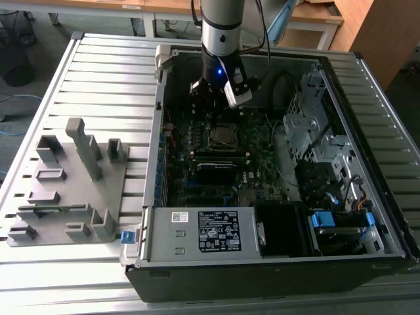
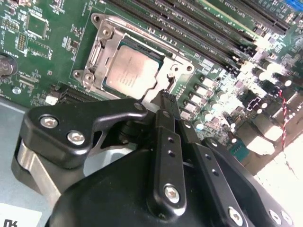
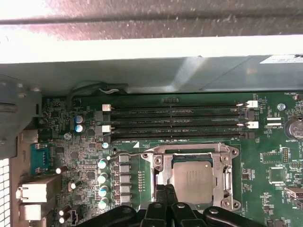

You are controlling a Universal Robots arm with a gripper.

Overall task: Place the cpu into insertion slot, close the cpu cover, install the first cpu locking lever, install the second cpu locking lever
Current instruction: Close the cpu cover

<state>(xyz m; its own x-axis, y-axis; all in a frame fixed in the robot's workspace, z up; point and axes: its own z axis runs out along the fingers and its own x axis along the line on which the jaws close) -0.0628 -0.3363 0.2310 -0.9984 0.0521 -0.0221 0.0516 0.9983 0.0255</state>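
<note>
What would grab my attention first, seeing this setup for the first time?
The grey robot arm reaching down into an open computer case dominates the exterior view, with a grey fixture tray on the exterior view's left. In the second wrist view, the silvery cpu sits in the green motherboard, framed by the cpu cover, with the black gripper shut right at its edge.

This is a robotics lab or test workshop. A ribbed aluminium slatted bench (image 1: 98, 72) carries an open black-and-silver desktop computer case (image 1: 262, 279) with its green circuit board (image 1: 262, 147) bare. A grey plastic parts fixture (image 1: 65, 190) sits at nine o'clock. A silver industrial robot arm (image 1: 222, 26) enters at twelve o'clock, with light wooden desks (image 1: 315, 13) behind it.
</note>
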